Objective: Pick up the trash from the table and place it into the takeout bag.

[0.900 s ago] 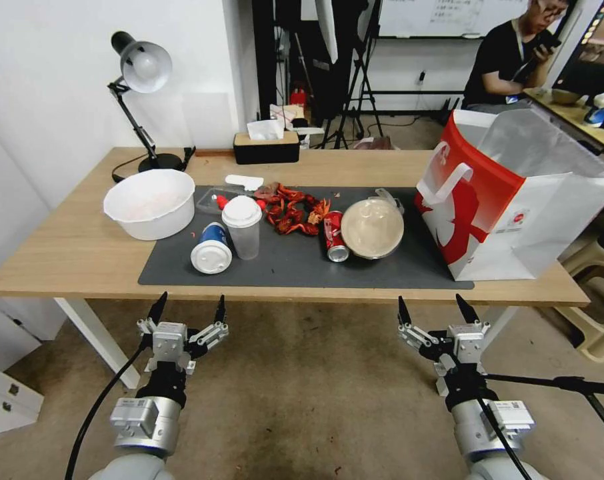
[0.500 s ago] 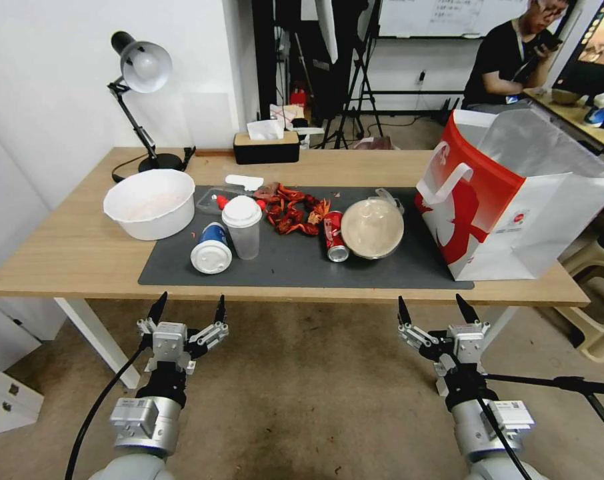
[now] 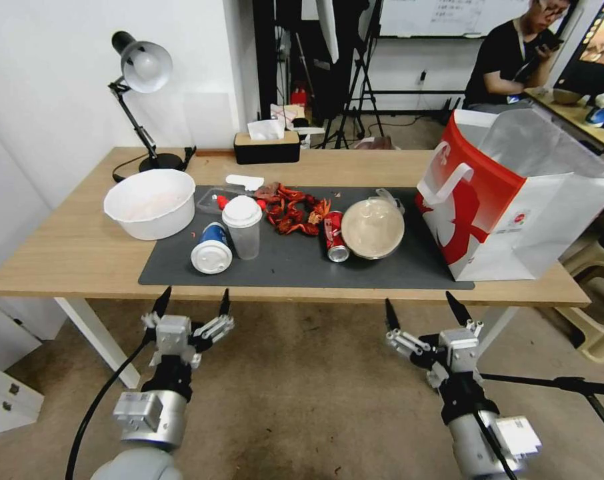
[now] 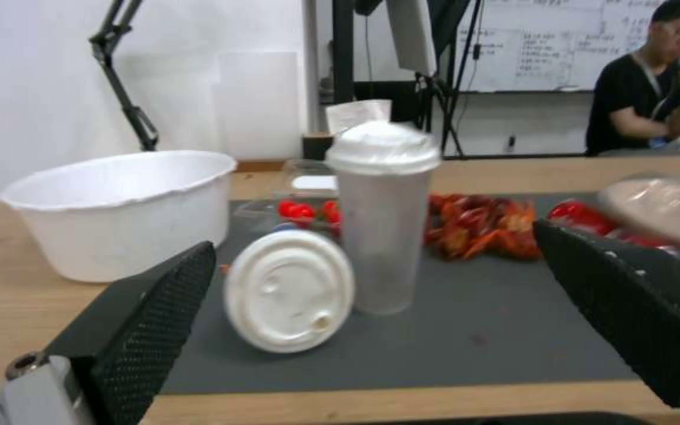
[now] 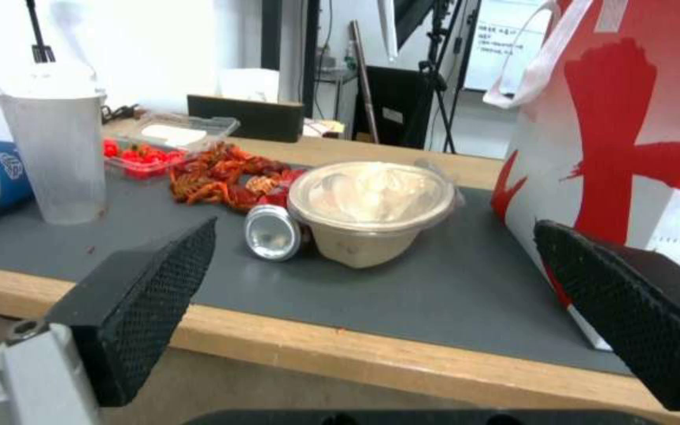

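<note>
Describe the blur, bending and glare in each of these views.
Head view: sharp, but wide-angle bending curves the table edge and leans the takeout bag outward. Left wrist view: the clear cup is soft and the beige container at the edge smears. Right wrist view: glare whitens the clear cup's lid.

- Red aluminium drink can (image 3: 334, 245): on its side, centre of the frame, touching the container.
- Round beige plastic container (image 3: 373, 229): upright, clear lid on, right of centre.
- Clear plastic cup with white lid (image 3: 243, 227): upright, left of centre.
- Blue cup with white lid (image 3: 212, 249): tipped over, lid toward the camera, beside the clear cup.
- Large white paper takeout bag with red side panel (image 3: 515, 200): upright, mouth open, right of the frame.
- Long light-wood table with dark grey mat (image 3: 82, 257): spans the middle of the frame.
</note>
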Tool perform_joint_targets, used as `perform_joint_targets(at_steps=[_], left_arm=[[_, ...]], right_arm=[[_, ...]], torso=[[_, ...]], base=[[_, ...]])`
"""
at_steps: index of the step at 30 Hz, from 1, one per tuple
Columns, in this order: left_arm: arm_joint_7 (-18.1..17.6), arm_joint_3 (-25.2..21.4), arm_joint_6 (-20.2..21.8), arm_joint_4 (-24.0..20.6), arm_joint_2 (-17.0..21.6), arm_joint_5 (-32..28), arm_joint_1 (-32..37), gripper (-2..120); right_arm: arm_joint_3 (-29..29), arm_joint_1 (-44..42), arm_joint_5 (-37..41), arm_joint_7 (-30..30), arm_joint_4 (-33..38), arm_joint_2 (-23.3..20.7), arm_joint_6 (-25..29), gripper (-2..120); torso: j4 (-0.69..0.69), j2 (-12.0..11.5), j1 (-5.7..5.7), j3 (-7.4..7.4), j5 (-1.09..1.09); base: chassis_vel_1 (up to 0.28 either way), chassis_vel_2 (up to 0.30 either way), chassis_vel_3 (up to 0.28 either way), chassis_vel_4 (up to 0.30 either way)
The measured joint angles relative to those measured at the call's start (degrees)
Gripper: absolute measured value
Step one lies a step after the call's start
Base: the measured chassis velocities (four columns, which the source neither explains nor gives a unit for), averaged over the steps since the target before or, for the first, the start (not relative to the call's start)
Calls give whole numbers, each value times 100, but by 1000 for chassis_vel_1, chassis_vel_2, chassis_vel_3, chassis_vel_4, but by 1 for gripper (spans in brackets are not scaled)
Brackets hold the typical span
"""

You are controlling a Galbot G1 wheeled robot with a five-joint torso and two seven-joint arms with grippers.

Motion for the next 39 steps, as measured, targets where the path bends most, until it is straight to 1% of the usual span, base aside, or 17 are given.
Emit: perform_joint_targets(at_steps=[2,4,19,21,22,23,24,25,26,28,29,30,32,33,36,37,39], left_arm=[[-488,403,160,-184,342,-306,-154,100],[-642,552,176,-205,470,-464,-208,100],[-620,595,88,-152,446,-471,-154,100],[-609,594,77,-123,431,-465,-157,100],[-600,593,72,-95,418,-463,-162,100],[-600,593,72,-95,418,-463,-162,100],[-593,594,64,-67,410,-461,-162,100],[-593,594,64,-67,410,-461,-162,100],[-590,594,61,-50,407,-459,-160,100],[-589,595,59,-30,409,-458,-161,100],[-597,597,60,6,421,-450,-177,100],[-597,597,60,6,421,-450,-177,100],[-604,613,71,58,449,-448,-226,100],[-604,613,71,58,449,-448,-226,100],[-612,625,78,121,474,-483,-279,100],[-612,625,78,121,474,-483,-279,100],[-613,629,87,164,500,-545,-344,100]], right_arm=[[0,-1,0,-4,-13,0,9,100],[6,4,1,-4,-29,-4,10,100],[23,51,7,34,-149,-39,10,100],[15,83,166,83,-180,-55,3,100],[-31,137,553,219,-193,-78,-60,100],[-31,137,553,219,-193,-78,-60,100],[-89,255,1230,473,-196,-105,-213,100],[-89,255,1230,473,-196,-105,-213,100],[-106,368,1847,657,-197,-126,-339,100],[-99,553,2592,849,-206,-160,-516,100],[-70,744,3367,1010,-213,-203,-683,100],[-70,744,3367,1010,-213,-203,-683,100],[-60,929,4119,1176,-238,-266,-776,100],[-60,929,4119,1176,-238,-266,-776,100],[-47,1351,5167,1599,-348,-361,-945,100],[-47,1351,5167,1599,-348,-361,-945,100],[-13,1678,5771,1802,-466,-390,-1071,100]], torso=[[0,0,1,1,2],[-1,0,1,1,0],[0,0,0,1,1],[0,0,0,1,1],[0,0,0,1,1],[0,0,0,1,1],[0,-1,0,1,1],[0,-1,0,1,1],[0,0,0,1,1],[0,0,0,1,1],[1,0,0,1,1],[1,0,0,1,1],[-1,0,0,1,0],[-1,0,0,1,0],[0,0,0,1,0],[0,0,0,1,0],[2,-1,0,1,2]], base=[[0,0,0,0],[0,0,0,0],[0,0,0,0],[0,0,0,0],[0,0,0,0],[0,0,0,0],[0,0,0,0],[0,0,0,0],[0,0,0,0],[0,0,0,0],[0,0,0,0],[0,0,0,0],[0,0,0,0],[0,0,0,0],[0,0,0,0],[0,0,0,0],[0,0,0,0]])
